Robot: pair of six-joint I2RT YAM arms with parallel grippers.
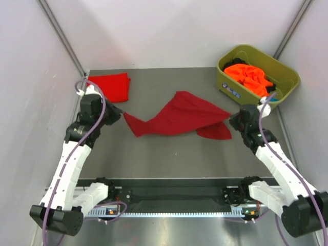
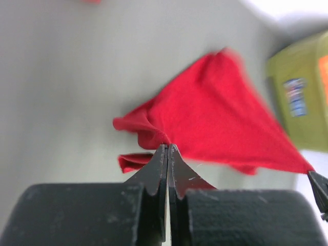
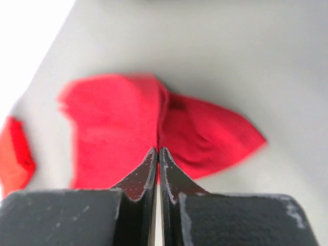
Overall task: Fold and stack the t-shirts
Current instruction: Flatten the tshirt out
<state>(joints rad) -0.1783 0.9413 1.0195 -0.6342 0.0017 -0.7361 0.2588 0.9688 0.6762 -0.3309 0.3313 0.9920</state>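
Observation:
A bright red t-shirt (image 1: 177, 119) hangs stretched across the middle of the table between my two grippers. My left gripper (image 1: 119, 116) is shut on its left corner; in the left wrist view the fingertips (image 2: 165, 154) pinch a fold of the red cloth (image 2: 215, 118). My right gripper (image 1: 233, 122) is shut on the shirt's right edge, and its closed tips (image 3: 154, 156) bite into the red cloth (image 3: 118, 123). A second red t-shirt (image 1: 110, 86) lies folded flat at the back left. Orange t-shirts (image 1: 248, 76) are heaped in the tub.
The olive-green plastic tub (image 1: 281, 69) stands at the back right corner, close behind my right arm; it also shows in the left wrist view as the tub (image 2: 302, 97). Grey walls enclose the table on three sides.

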